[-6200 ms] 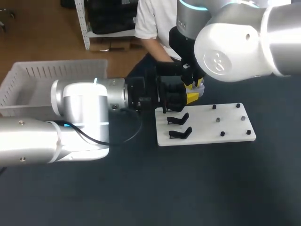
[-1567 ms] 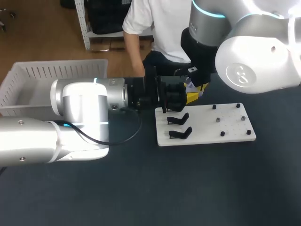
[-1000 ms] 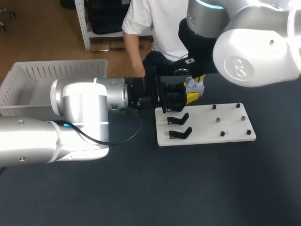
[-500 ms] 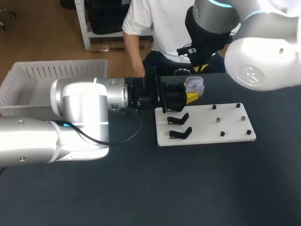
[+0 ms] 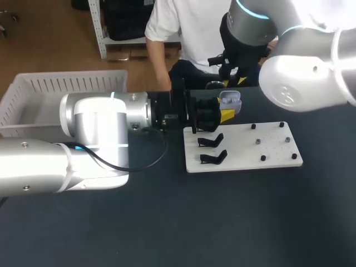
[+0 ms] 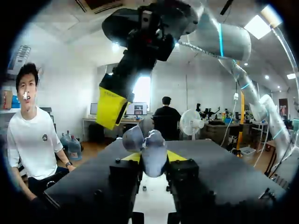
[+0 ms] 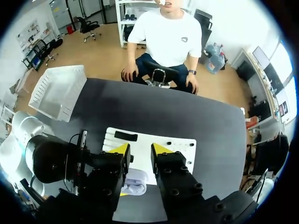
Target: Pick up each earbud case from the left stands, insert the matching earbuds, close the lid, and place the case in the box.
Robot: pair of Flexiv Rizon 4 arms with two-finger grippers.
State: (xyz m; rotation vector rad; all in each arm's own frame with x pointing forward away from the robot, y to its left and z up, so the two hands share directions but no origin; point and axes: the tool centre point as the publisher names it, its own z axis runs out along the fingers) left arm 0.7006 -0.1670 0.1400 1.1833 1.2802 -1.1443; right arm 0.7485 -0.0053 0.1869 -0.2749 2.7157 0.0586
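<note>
At the upper left of the head view a white slatted box (image 5: pixel 33 94) sits on the dark desk (image 5: pixel 222 222). The left arm (image 5: pixel 94 128) comes in from the left edge and lies level across the middle left of the frame, reaching to just above the centre.

The left claw (image 6: pixel 153 161) is clenched on a pale earbud case (image 5: pixel 230 101), one yellow tip pressing each side. The case is held off the desk just above the centre of the head view, past the upper left corner of the white board (image 5: pixel 272 158). In the left wrist view its lid stands open.

The board lies flat on the desk at the centre right. Two black stands (image 5: pixel 211 140) are at its left end, one nearer the frame's bottom than the other. Several small dark pegs (image 5: pixel 258 142) dot its right half.

The right arm (image 5: pixel 300 78) enters from the upper right corner. The right claw (image 7: pixel 140 151) is released, its yellow tips apart with nothing between them. It hangs higher than the held case and off to its far side, toward the seated person, clear of it. In the right wrist view the case shows under the claw, with the board beyond it.
</note>
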